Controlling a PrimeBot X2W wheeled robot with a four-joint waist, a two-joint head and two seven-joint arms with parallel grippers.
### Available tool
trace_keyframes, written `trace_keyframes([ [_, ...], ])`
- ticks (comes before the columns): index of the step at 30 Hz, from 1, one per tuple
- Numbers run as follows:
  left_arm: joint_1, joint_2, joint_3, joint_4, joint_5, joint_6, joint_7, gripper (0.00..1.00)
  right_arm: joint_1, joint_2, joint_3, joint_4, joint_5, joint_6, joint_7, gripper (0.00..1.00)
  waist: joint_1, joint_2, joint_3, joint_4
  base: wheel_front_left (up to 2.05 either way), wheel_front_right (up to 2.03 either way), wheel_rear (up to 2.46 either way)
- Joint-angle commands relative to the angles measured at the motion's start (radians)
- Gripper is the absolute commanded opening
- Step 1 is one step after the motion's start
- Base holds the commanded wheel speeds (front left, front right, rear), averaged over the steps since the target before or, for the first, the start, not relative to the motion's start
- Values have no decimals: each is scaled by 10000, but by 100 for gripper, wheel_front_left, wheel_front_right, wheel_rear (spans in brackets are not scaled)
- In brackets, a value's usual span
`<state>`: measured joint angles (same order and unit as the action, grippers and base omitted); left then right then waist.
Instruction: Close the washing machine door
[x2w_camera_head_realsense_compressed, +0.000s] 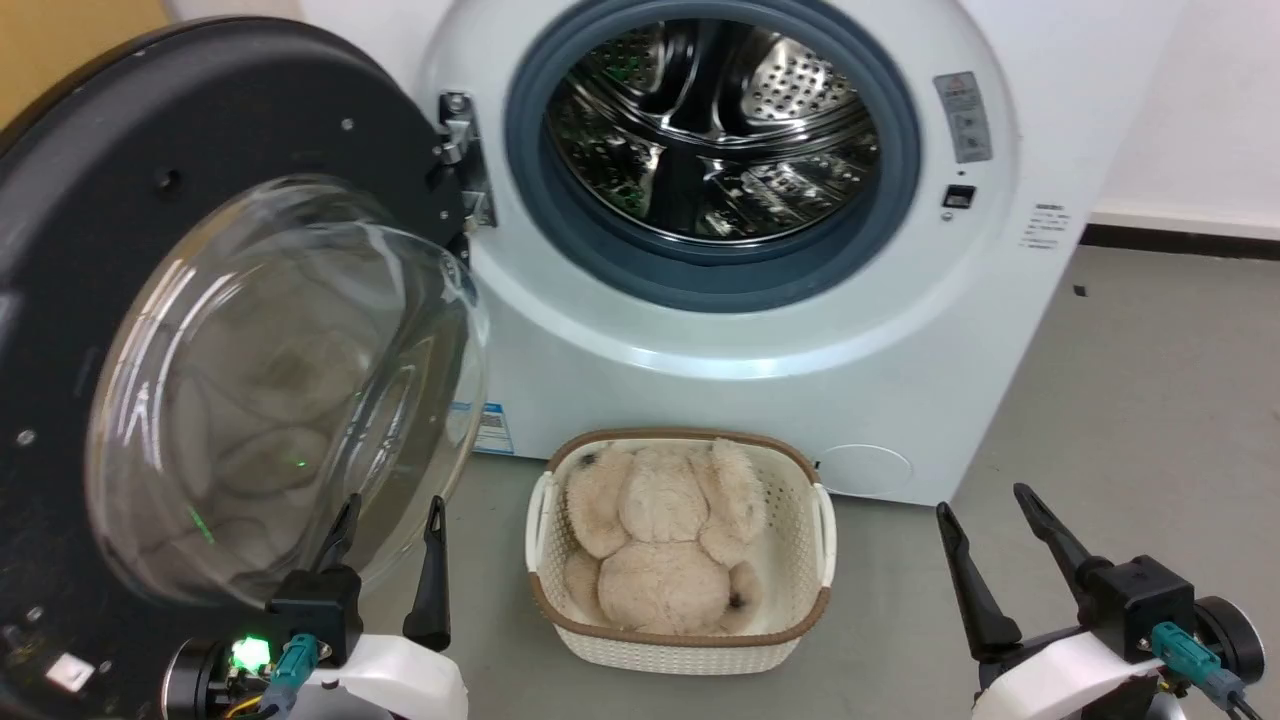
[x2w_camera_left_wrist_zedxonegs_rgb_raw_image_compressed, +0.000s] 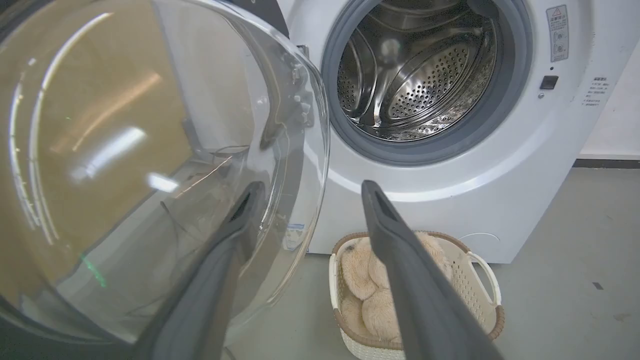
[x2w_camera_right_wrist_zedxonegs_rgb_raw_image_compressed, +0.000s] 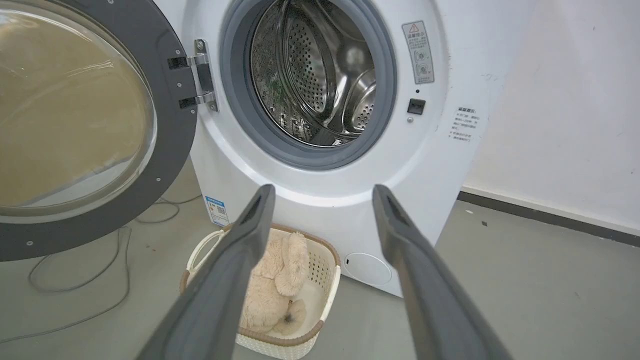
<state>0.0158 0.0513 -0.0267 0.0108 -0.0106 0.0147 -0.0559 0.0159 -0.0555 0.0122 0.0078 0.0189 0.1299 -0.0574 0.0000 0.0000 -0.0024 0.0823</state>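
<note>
The white washing machine (x2w_camera_head_realsense_compressed: 760, 330) stands ahead with its steel drum (x2w_camera_head_realsense_compressed: 710, 130) exposed inside the grey rubber ring. Its door (x2w_camera_head_realsense_compressed: 90, 250) is swung wide open to the left, matte inner face and bulging glass bowl (x2w_camera_head_realsense_compressed: 280, 390) turned toward me. My left gripper (x2w_camera_head_realsense_compressed: 392, 515) is open at the bowl's lower edge; in the left wrist view (x2w_camera_left_wrist_zedxonegs_rgb_raw_image_compressed: 307, 192) its left finger (x2w_camera_left_wrist_zedxonegs_rgb_raw_image_compressed: 235, 225) lies right against the glass. My right gripper (x2w_camera_head_realsense_compressed: 985, 500) is open at the lower right, well away from the door (x2w_camera_right_wrist_zedxonegs_rgb_raw_image_compressed: 170, 125) and holding nothing (x2w_camera_right_wrist_zedxonegs_rgb_raw_image_compressed: 324, 192).
A white woven basket (x2w_camera_head_realsense_compressed: 810, 560) with a beige plush toy (x2w_camera_head_realsense_compressed: 665, 535) sits on the grey floor just before the machine (x2w_camera_right_wrist_zedxonegs_rgb_raw_image_compressed: 310, 200). A cable (x2w_camera_right_wrist_zedxonegs_rgb_raw_image_compressed: 75, 280) trails on the floor under the door. A white wall (x2w_camera_head_realsense_compressed: 1190, 100) stands to the right.
</note>
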Motion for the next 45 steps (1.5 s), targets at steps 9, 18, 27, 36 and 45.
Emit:
trace_keyframes([
  [9,64,29,-60,32,-52,64,-278,100,104,17,130,82,63,3,-272,100,0,0,-43,704,0,0,0],
  [18,127,37,-54,-85,-76,186,-466,100,-19,21,362,191,92,3,-459,100,0,0,13,1223,0,0,0],
  [27,233,34,-17,-245,-113,330,-633,100,-261,24,635,390,118,4,-625,100,0,0,102,1608,0,0,0],
  [36,356,23,17,-440,-179,530,-822,100,-559,-7,983,636,182,4,-813,100,0,0,172,2024,0,0,0],
  [45,500,14,55,-660,-218,724,-1010,100,-816,-112,1297,913,342,5,-1000,100,0,0,235,2430,-6,-6,-6],
])
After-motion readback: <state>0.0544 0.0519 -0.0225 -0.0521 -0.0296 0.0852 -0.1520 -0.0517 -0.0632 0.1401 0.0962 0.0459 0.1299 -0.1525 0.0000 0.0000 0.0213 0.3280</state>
